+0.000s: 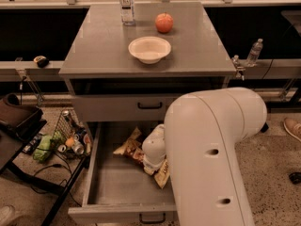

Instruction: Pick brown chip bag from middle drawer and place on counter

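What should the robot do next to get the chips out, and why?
Probably lift the end effector straight up a little, if it already has hold; its grip is hidden. It is down in the open middle drawer, right on the brown chip bag, which pokes out on both sides. The bag must clear the drawer walls before reaching the counter above.

Speckled floor [277, 168]. Grey ledge [282, 65] runs along the back, dark void above it. Left: wire basket [66, 128] of cans, dark bag [16, 119] beside it. Light warm and dim. Claw [153, 165] low in open drawer [117, 187].
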`<state>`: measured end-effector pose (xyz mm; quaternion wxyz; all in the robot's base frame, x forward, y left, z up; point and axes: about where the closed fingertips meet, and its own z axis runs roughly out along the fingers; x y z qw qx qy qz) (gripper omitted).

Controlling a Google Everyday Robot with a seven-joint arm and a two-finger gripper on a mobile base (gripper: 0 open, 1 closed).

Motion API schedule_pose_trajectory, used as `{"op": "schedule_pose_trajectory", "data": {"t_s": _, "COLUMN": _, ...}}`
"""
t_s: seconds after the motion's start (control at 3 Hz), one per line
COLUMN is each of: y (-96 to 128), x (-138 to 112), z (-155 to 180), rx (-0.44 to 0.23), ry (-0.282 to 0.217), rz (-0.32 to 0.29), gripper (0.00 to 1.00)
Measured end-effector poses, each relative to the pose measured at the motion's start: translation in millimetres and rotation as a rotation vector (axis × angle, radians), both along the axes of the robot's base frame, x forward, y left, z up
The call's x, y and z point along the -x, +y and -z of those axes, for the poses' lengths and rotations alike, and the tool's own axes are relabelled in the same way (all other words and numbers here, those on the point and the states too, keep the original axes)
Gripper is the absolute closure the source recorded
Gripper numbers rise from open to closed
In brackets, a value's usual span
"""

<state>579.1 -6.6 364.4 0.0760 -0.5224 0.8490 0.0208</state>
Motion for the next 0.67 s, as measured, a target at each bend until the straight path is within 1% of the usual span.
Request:
{"op": "schedule_pose_trajectory", "data": {"t_s": 0.33, "y": -5, "x": 6, "z": -34, "rx": 0.034, "ry": -0.045, "rz": -0.009, "gripper": 1.0}}
{"op": "schedule_pose_trajectory", "data": {"t_s": 0.67, "y": -27, "x": 61, "z": -102, "rx": 0.118, "ry": -0.079, "rz": -0.033, "gripper": 1.0}}
